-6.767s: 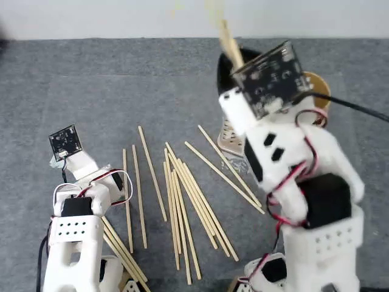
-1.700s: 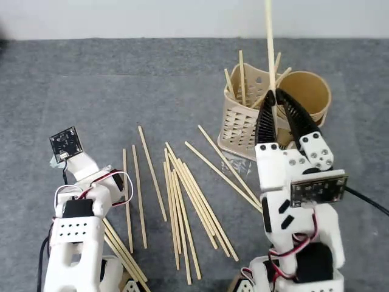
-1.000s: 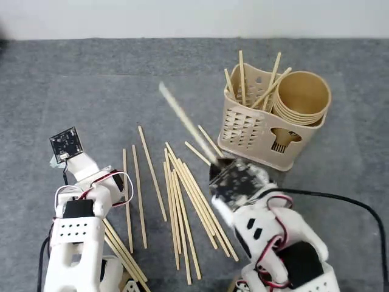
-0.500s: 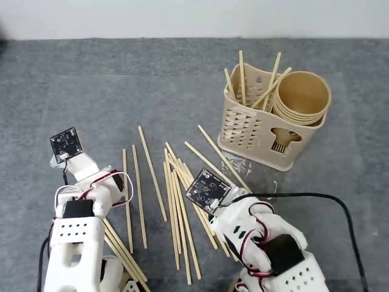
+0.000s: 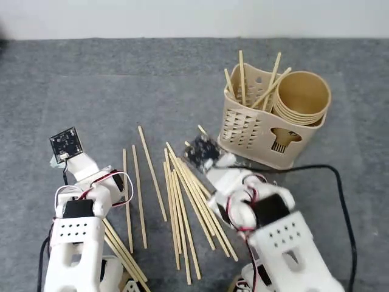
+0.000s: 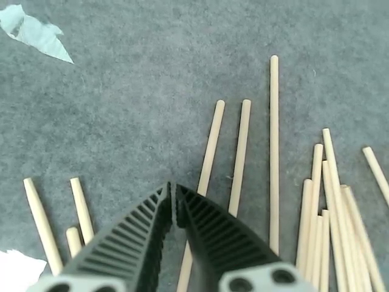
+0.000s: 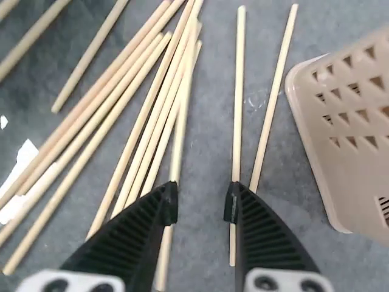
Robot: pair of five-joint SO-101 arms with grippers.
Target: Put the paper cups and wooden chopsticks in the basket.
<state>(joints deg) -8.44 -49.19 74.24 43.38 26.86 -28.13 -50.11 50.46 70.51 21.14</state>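
— Right jaws parted, going by the right wrist view: low over the counter (image 7: 30, 103), just beside the basket (image 7: 352, 121). One chopstick (image 7: 239, 91) running into the gap, hard against the jaw nearer the basket; a second stick (image 7: 276, 85) ending at that same jaw's tip.

— From the high view, just the right arm (image 5: 255, 207) hunched over that spot. Better for the basket's inside, though: paper cups (image 5: 302, 97) stacked at the end away from the loose sticks, upright chopsticks (image 5: 241, 70) leaning at the other end.

— And the left jaws?

— Pressed together, gripping nothing, well apart from the basket. Sticks lying just past the tips, a paper scrap (image 6: 33, 30) farther on.

— Room to move?

— Tight on the basket side of the right jaws, with the perforated wall close. Crowded on the side away from the basket too: a fan of loose chopsticks (image 7: 149, 121), many touching or overlapping. Bare counter beyond the sticks' far ends. Worth noting a black cable (image 5: 331, 182) curving round near the basket's front corner.
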